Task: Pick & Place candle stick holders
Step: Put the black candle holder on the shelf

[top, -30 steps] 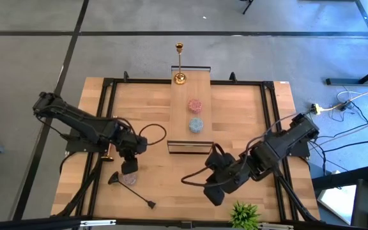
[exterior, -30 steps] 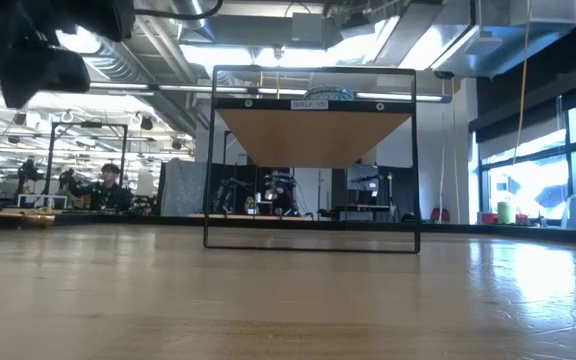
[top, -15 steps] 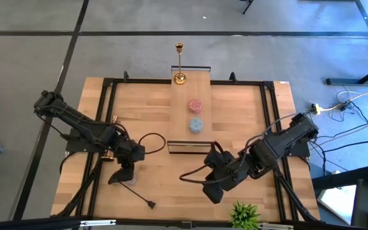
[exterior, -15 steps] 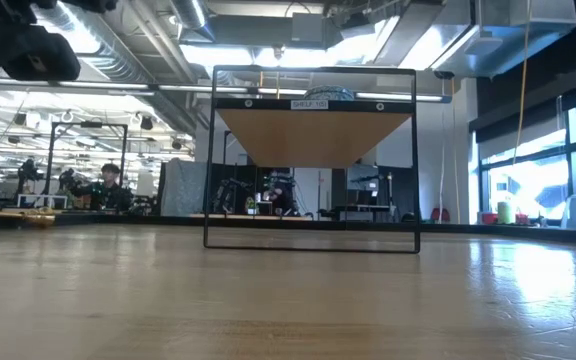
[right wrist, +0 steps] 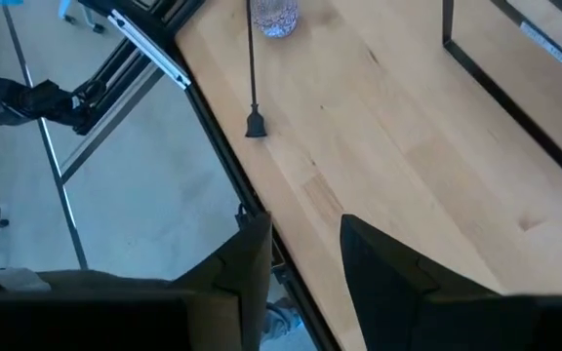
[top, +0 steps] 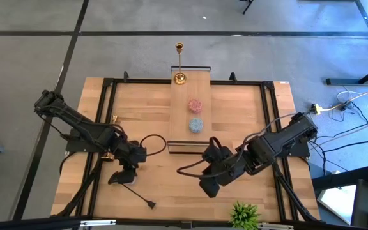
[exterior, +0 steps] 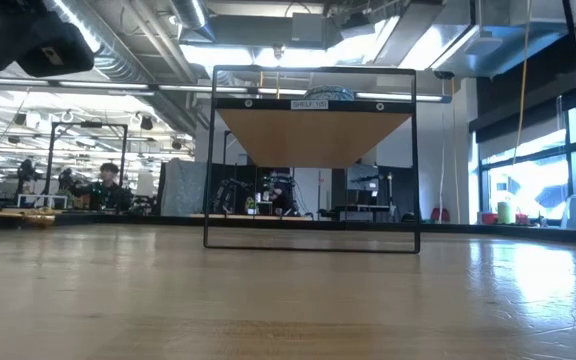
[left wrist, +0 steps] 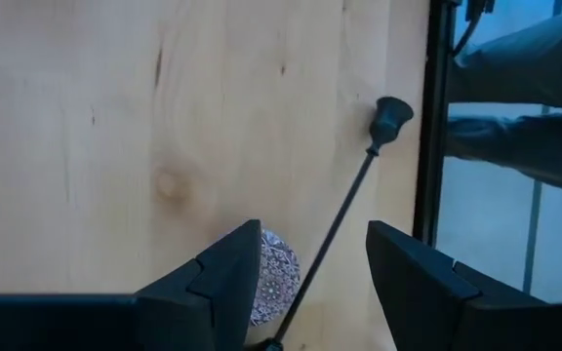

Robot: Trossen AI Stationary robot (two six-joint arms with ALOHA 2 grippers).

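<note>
**A:** We count one gold candle stick holder [top: 179, 62] upright at the far end of the shelf [top: 200, 96]. Done?

**B:** We judge so. The black candle stick holder [left wrist: 344, 210] lies flat near the table's front left; the left gripper [left wrist: 310, 283] hovers above it, fingers apart, gripping nothing.

**A:** The right gripper [right wrist: 305, 258]?

**B:** It waits over the front middle, fingers parted, empty. We cannot clearly find the third holder.

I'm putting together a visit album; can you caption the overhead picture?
Two robot arms over a wooden table: the left pincer above a fallen black candlestick, a gold candlestick standing on the shelf.
</note>
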